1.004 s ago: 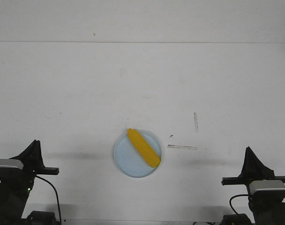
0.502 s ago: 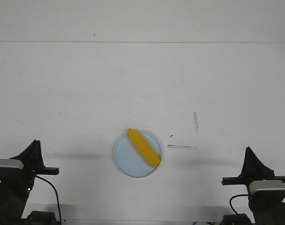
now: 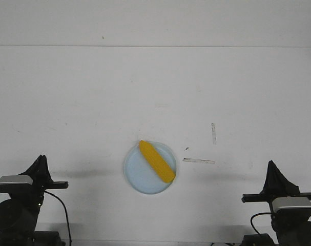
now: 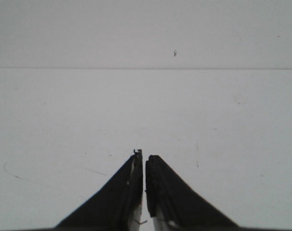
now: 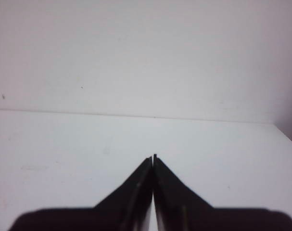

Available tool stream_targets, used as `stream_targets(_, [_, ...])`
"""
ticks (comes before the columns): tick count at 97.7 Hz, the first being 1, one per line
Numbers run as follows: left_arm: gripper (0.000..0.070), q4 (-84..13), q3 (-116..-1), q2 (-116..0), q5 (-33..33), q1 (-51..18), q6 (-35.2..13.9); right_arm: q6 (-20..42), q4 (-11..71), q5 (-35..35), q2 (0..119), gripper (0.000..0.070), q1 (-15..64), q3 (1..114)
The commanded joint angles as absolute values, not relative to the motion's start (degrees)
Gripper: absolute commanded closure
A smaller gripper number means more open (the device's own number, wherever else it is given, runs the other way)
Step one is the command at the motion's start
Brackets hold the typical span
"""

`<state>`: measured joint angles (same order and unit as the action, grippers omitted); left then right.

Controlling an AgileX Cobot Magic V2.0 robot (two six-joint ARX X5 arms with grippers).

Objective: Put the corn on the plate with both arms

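Observation:
The yellow corn (image 3: 157, 161) lies slantwise on the pale blue plate (image 3: 140, 179) near the table's front middle. My left gripper (image 3: 41, 160) sits low at the front left, well away from the plate, shut and empty; in the left wrist view its fingertips (image 4: 144, 155) are together with only a thin slit between them. My right gripper (image 3: 271, 165) sits low at the front right, also away from the plate, shut and empty; its fingertips (image 5: 153, 157) meet in the right wrist view. Neither wrist view shows the corn or the plate.
Two strips of clear tape (image 3: 199, 161) (image 3: 213, 133) lie on the white table to the right of the plate. The back wall (image 3: 155, 23) rises beyond the table's far edge.
The left arm has shifted slightly to the right and lower at the front left. The corn, the plate and the right arm have not moved.

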<state>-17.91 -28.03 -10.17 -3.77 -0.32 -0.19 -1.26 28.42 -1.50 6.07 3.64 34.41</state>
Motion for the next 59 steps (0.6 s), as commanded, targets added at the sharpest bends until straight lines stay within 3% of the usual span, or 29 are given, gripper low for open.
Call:
stream_targets(1, [0.07, -15.09, -24.53, -8.45, -2.61, 0.54, -0.69, -1.37, 27.83, -1.48, 5.89, 0.0698, 3.68, 34.92])
stream_targets(26, [0.07, -8.14, -9.13, -0.93, 0.03, 1.58, -0.6, -1.37, 27.83, -1.5, 5.89, 0.0699, 3.68, 34.92])
stream_targets(39, [0.07, 0.89, -0.99, -0.16, 0.03, 1.52, -0.69, -1.37, 27.81, -1.48, 5.89, 0.0698, 3.68, 34.92])
stream_targets(59, [0.07, 0.1, -0.75, -0.19, 0.05, 1.52, -0.69, -1.37, 26.79, -1.45, 5.89, 0.0698, 3.68, 34.92])
